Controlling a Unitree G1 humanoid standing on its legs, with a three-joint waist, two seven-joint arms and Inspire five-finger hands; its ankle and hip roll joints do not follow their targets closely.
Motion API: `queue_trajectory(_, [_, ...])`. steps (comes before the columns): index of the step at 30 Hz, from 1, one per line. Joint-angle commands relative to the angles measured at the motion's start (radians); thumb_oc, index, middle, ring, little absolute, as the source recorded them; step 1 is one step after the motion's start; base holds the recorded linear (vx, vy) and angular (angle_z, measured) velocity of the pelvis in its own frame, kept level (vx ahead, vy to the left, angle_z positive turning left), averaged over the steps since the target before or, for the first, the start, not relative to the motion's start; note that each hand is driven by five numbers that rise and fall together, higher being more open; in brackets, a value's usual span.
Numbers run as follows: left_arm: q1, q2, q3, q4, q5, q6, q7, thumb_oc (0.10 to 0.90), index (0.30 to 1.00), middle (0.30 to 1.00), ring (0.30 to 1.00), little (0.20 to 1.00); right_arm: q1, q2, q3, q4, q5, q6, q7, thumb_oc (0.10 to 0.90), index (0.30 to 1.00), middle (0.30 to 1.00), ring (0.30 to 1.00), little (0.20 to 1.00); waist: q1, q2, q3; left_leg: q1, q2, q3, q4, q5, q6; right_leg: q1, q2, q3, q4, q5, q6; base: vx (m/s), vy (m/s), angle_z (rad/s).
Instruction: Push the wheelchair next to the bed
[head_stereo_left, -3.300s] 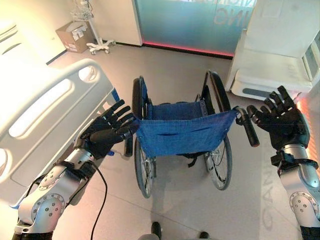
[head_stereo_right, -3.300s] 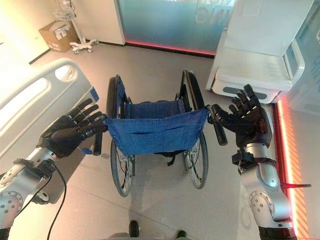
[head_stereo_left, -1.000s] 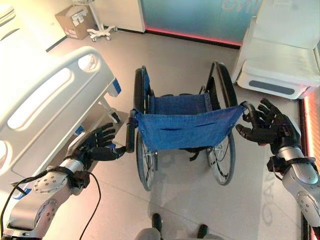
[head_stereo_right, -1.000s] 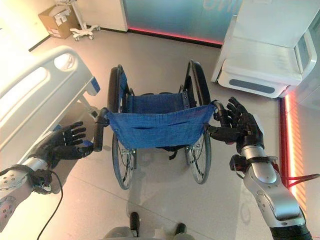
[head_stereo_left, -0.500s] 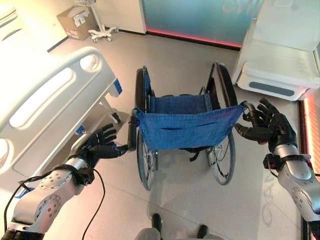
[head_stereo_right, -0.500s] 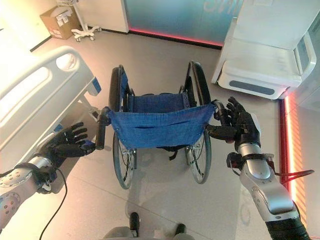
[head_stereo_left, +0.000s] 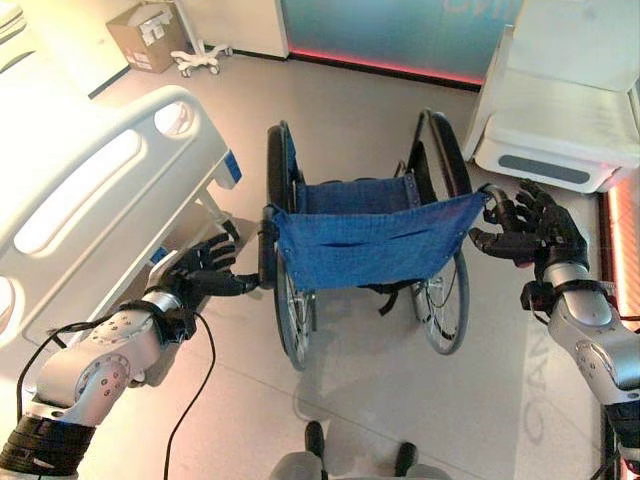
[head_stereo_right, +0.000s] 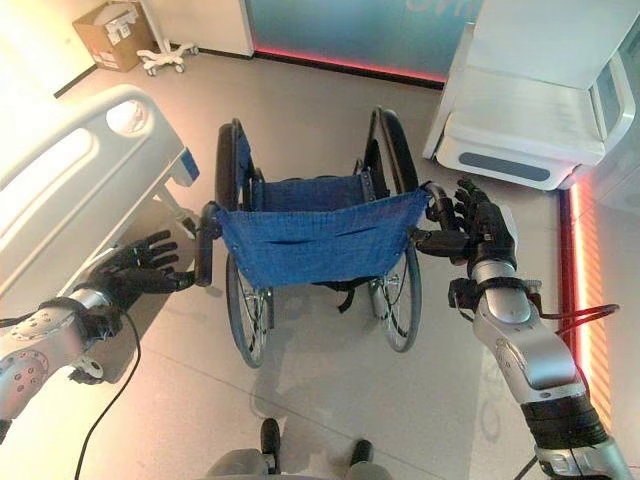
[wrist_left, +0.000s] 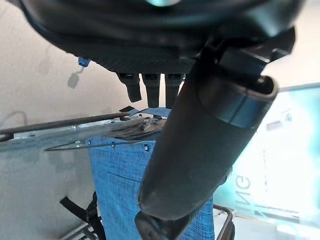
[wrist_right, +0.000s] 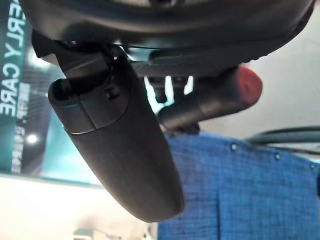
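Note:
The wheelchair (head_stereo_left: 370, 240), with a blue cloth back and black wheels, stands facing away from me on the grey floor. The white bed (head_stereo_left: 90, 200) lies just to its left, footboard towards me. My left hand (head_stereo_left: 205, 272) is open low beside the left push handle (head_stereo_left: 266, 252), its thumb reaching to the grip's lower end. In the left wrist view that hand (wrist_left: 150, 30) has straight fingers, with the blue back (wrist_left: 120, 180) past them. My right hand (head_stereo_left: 545, 235) is open, palm against the right push handle (wrist_right: 210, 97), with fingers spread upward.
A white bed-like unit (head_stereo_left: 560, 120) stands at the back right, close to the wheelchair's right wheel. A cardboard box (head_stereo_left: 150, 35) and a wheeled stand base (head_stereo_left: 200, 55) sit by the far wall. Grey floor runs ahead between bed and unit.
My left hand, which had dropped off the left handle, has come back up against its lower end. The right hand stays at the right handle. The view has shifted slightly.

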Motion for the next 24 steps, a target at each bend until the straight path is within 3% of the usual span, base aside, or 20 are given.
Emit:
queue_trajectory(1, [-0.269,0.022,0.04,-0.03,-0.042,-0.155,0.009,0.8,0.9,0.9,0.9,0.9,-0.122,-0.072,0.067,-0.072,0.012,-0.035,-0.022,0.8,0.9,0.9,0.9,0.9,-0.05,0.0,-0.055,0.06,0.012,0.025,0.003,-0.098,-0.047,-0.022,0.016,0.045,0.001,-0.001,-0.005,0.02,-0.011,-0.06])
queue_trajectory(8, [-0.28,0.036,0.091,-0.048,-0.06,-0.181,0.033,0.8,0.9,0.9,0.9,0.9,-0.12,-0.063,0.051,-0.063,0.005,-0.02,-0.014,0.8,0.9,0.9,0.9,0.9,-0.046,0.001,-0.055,0.057,0.012,0.023,0.005,-0.096,-0.048,-0.022,0.015,0.044,0.001,-0.004,-0.008,0.0,-0.003,-0.01])
queue_trajectory(9, [-0.273,0.035,0.101,-0.055,-0.07,-0.187,0.035,0.8,0.9,0.9,0.9,0.9,-0.114,-0.063,0.045,-0.064,0.002,-0.017,-0.006,0.704,0.756,0.756,0.756,0.756,-0.045,0.001,-0.057,0.058,0.012,0.023,0.004,-0.097,-0.049,-0.021,0.014,0.043,0.001,-0.005,-0.009,0.0,0.0,0.0])
queue_trajectory(10, [-0.267,0.031,0.109,-0.061,-0.073,-0.192,0.036,0.8,0.9,0.9,0.9,0.9,-0.111,-0.062,0.041,-0.066,-0.001,-0.013,-0.001,0.58,0.571,0.571,0.571,0.571,-0.044,0.0,-0.058,0.059,0.012,0.022,0.004,-0.098,-0.049,-0.02,0.014,0.043,0.001,-0.005,-0.009,0.0,0.0,0.0])
queue_trajectory(11, [-0.265,0.03,0.111,-0.063,-0.074,-0.194,0.037,0.8,0.9,0.9,0.9,0.9,-0.11,-0.061,0.04,-0.068,-0.002,-0.011,0.0,0.547,0.521,0.521,0.521,0.521,-0.044,0.0,-0.058,0.06,0.011,0.022,0.004,-0.098,-0.049,-0.02,0.014,0.042,0.001,-0.005,-0.009,0.0,0.0,0.0])
queue_trajectory(12, [-0.259,0.024,0.116,-0.071,-0.079,-0.206,0.042,0.8,0.9,0.9,0.9,0.9,-0.107,-0.059,0.038,-0.073,-0.008,-0.004,0.004,0.4,0.3,0.3,0.3,0.3,-0.043,-0.002,-0.059,0.061,0.011,0.021,0.004,-0.098,-0.049,-0.018,0.014,0.042,0.001,-0.005,-0.009,0.0,0.0,0.0])
queue_trajectory(24, [-0.215,-0.007,0.122,-0.124,-0.108,-0.182,0.034,0.8,0.9,0.9,0.9,0.9,-0.113,-0.057,0.048,-0.099,-0.02,0.033,-0.006,0.4,0.3,0.3,0.3,0.3,-0.032,-0.009,-0.064,0.07,0.01,0.016,0.003,-0.1,-0.049,-0.005,0.017,0.029,0.001,-0.008,-0.012,0.0,0.0,0.0])
